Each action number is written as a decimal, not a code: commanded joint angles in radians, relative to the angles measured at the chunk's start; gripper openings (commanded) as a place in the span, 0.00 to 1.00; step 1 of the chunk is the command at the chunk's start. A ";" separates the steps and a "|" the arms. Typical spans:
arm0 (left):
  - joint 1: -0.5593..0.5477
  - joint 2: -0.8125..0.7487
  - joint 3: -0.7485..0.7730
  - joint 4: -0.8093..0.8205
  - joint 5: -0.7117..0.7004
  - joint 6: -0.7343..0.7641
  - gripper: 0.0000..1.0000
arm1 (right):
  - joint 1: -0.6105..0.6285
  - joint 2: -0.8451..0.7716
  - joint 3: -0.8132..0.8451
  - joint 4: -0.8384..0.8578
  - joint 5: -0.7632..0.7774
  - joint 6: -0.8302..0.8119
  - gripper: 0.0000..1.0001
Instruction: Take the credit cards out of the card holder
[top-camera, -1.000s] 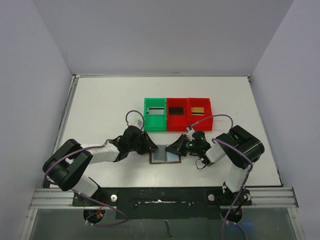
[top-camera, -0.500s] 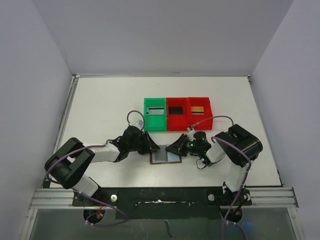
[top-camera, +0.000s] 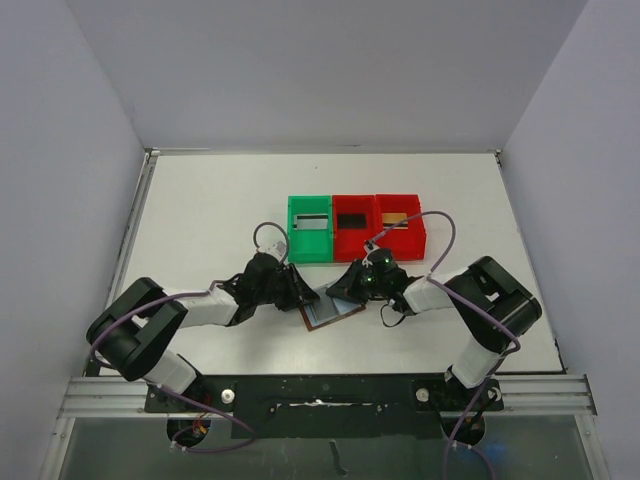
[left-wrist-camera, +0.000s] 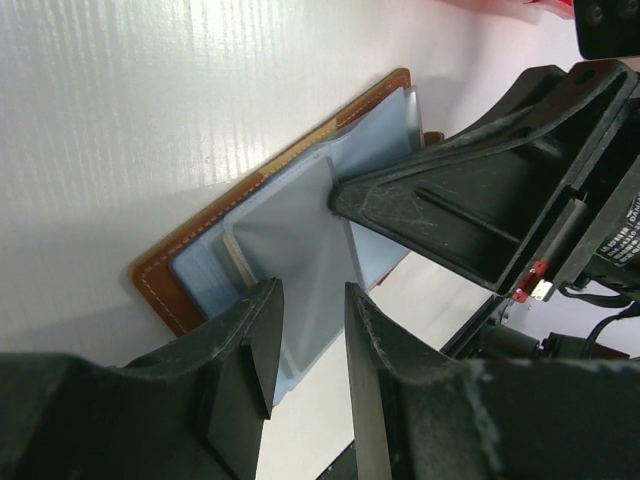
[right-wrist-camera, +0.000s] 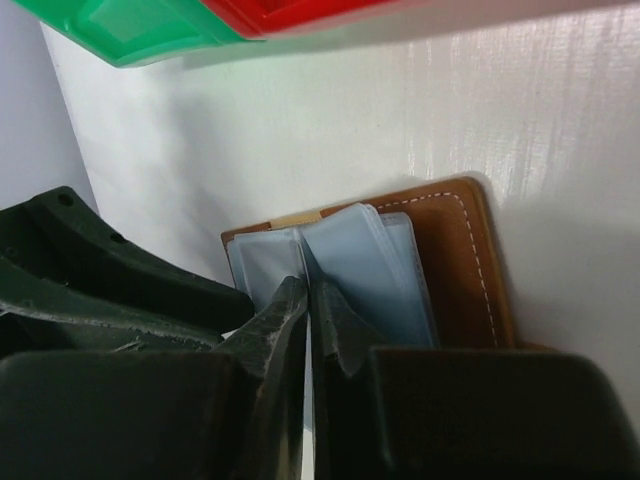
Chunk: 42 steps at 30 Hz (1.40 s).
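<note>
Now the card holder (top-camera: 333, 313) lies open on the desk (top-camera: 200, 210) between my arms, near the bins (top-camera: 355, 228). My left gripper (left-wrist-camera: 305, 345) straddles a grey sleeve, fingers parted. My right gripper (right-wrist-camera: 308, 310) looks closed on a sleeve edge. I judge I'm mid-extraction; next I need a steady pull while the left pins the holder.

A: What stands around the white table (top-camera: 210, 210)?

B: Plain pale grey walls (top-camera: 330, 70) rise behind it and on both sides. A metal rail (top-camera: 330, 395) runs along the table's near edge.

A: And the light?

B: Even and soft, with a faint sheen on the table's ribbed surface near its front.
</note>
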 joint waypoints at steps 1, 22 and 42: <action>-0.013 -0.057 0.005 -0.004 -0.018 0.002 0.29 | 0.019 0.028 -0.014 -0.233 0.127 -0.068 0.00; -0.015 -0.117 -0.025 -0.045 -0.087 -0.007 0.30 | -0.046 0.009 -0.198 0.114 0.011 0.088 0.28; 0.048 -0.654 -0.125 -0.478 -0.443 -0.089 0.31 | 0.320 -0.014 0.503 -0.912 0.662 -0.218 0.53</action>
